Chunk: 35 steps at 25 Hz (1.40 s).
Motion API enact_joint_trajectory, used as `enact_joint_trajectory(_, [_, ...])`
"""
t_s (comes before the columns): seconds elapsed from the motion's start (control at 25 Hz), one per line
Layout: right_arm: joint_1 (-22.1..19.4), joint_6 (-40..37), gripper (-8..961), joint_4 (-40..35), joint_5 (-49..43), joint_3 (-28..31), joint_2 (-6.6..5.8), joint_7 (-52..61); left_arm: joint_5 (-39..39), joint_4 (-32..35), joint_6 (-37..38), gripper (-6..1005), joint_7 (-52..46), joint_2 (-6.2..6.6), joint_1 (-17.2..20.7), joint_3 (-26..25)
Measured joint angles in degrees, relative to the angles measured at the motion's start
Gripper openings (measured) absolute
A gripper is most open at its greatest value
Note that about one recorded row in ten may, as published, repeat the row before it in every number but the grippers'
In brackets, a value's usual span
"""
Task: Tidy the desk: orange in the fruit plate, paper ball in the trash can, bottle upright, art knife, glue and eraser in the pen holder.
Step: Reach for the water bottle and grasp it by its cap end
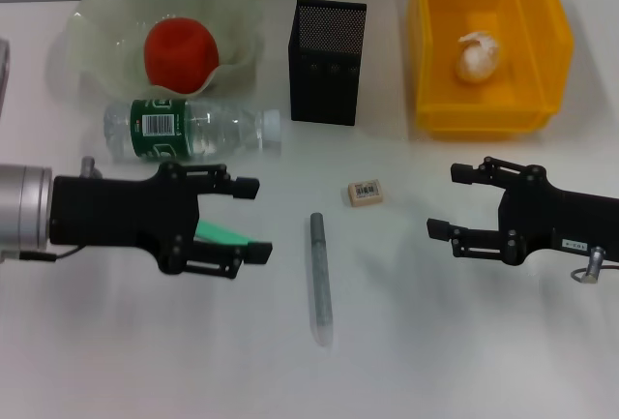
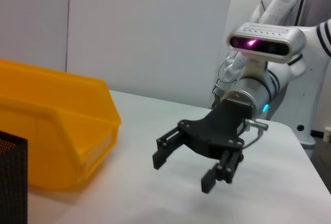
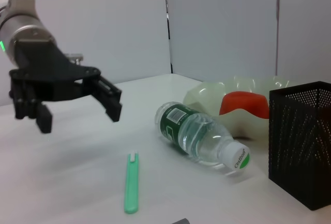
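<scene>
Bright, even light falls from overhead, and the white desk (image 1: pixel 464 342) looks washed out toward its near edge. Shadows are soft and short: a faint grey smudge lies under the left gripper (image 1: pixel 253 218) and another under the right gripper (image 1: pixel 447 202), each spread on the desk just below it. The grey stick (image 1: pixel 320 279) at the desk's middle is blurred at its near end. The bottle (image 1: pixel 193 129) carries small glints. The yellow bin (image 1: pixel 488 42) at the far right corner glows strongly, nearly overexposed.
</scene>
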Motion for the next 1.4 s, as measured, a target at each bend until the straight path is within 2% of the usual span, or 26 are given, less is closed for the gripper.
enact_joint_trajectory(0.12, [-0.02, 0.05, 823, 0.17, 0.00, -0.14, 0.01, -0.55, 0.16, 1.36, -0.93, 813, -2.60, -0.21, -1.49, 0.00])
enact_joint_trajectory(0.28, [-0.04, 0.11, 823, 0.81, 0.00, 0.03, 0.01, -1.48, 1.85, 4.03, -4.32, 813, -6.00, -1.33, -3.63, 0.01])
enact_joint_trajectory(0.4, [-0.05, 0.46, 823, 0.81, 0.00, 0.02, -0.02, -1.52, 1.85, 4.03, -4.32, 813, -6.00, -1.33, -3.63, 0.01])
enact_joint_trajectory(0.44, [-0.05, 0.71, 823, 0.77, 0.00, 0.02, -0.03, -1.55, 4.54, 5.42, -7.00, 813, -8.62, -2.11, -5.70, 0.15])
enact_joint_trajectory(0.48, [-0.04, 1.29, 823, 0.73, 0.00, 0.05, -0.04, -1.60, 4.54, 5.42, -7.00, 813, -8.62, -2.11, -5.70, 0.15])
enact_joint_trajectory(0.52, [-0.01, 1.62, 823, 0.73, 0.00, 0.12, -0.07, -1.63, 5.98, 5.76, -9.13, 813, -10.34, -2.34, -7.50, 0.75])
enact_joint_trajectory(0.6, [0.04, 2.05, 823, 0.75, 0.00, 0.17, -0.09, -1.64, 5.98, 5.76, -9.13, 813, -10.34, -2.34, -7.50, 0.75])
enact_joint_trajectory(0.64, [0.08, 2.33, 823, 0.77, 0.00, 0.17, -0.12, -1.65, 6.44, 6.17, -12.02, 813, -12.38, -2.37, -9.36, 2.67])
enact_joint_trajectory(0.72, [0.14, 3.03, 823, 0.79, 0.00, 0.15, -0.14, -1.66, 6.44, 6.17, -12.02, 813, -12.38, -2.37, -9.36, 2.67])
enact_joint_trajectory(0.76, [0.17, 3.18, 823, 0.80, 0.00, 0.15, -0.15, -1.66, 6.64, 7.81, -16.84, 813, -15.02, -2.33, -11.43, 7.66])
enact_joint_trajectory(0.84, [0.19, 3.26, 823, 0.81, 0.00, 0.23, -0.16, -1.67, 7.29, 9.31, -19.33, 813, -16.63, -2.35, -12.48, 10.93])
enact_joint_trajectory(1.08, [0.22, 3.26, 823, 0.72, 0.00, 0.30, -0.17, -1.70, 10.53, 11.11, -23.33, 813, -18.97, -2.55, -14.23, 14.98])
enact_joint_trajectory(1.12, [0.22, 3.26, 823, 0.71, 0.00, 0.31, -0.17, -1.70, 12.53, 11.58, -26.11, 813, -20.36, -2.61, -15.07, 17.71])
enact_joint_trajectory(1.2, [0.22, 3.26, 823, 0.72, 0.02, 0.32, -0.17, -1.71, 12.53, 11.58, -26.11, 812, -20.36, -2.61, -15.07, 17.71])
enact_joint_trajectory(1.28, [0.21, 3.26, 824, 0.77, 0.35, 0.34, -0.17, -1.71, 15.92, 11.70, -30.29, 812, -21.83, -2.70, -16.14, 22.23])
enact_joint_trajectory(1.4, [0.15, 3.26, 824, 0.73, 0.48, 0.36, -0.17, -1.71, 15.92, 11.70, -30.29, 813, -21.83, -2.70, -16.14, 22.23])
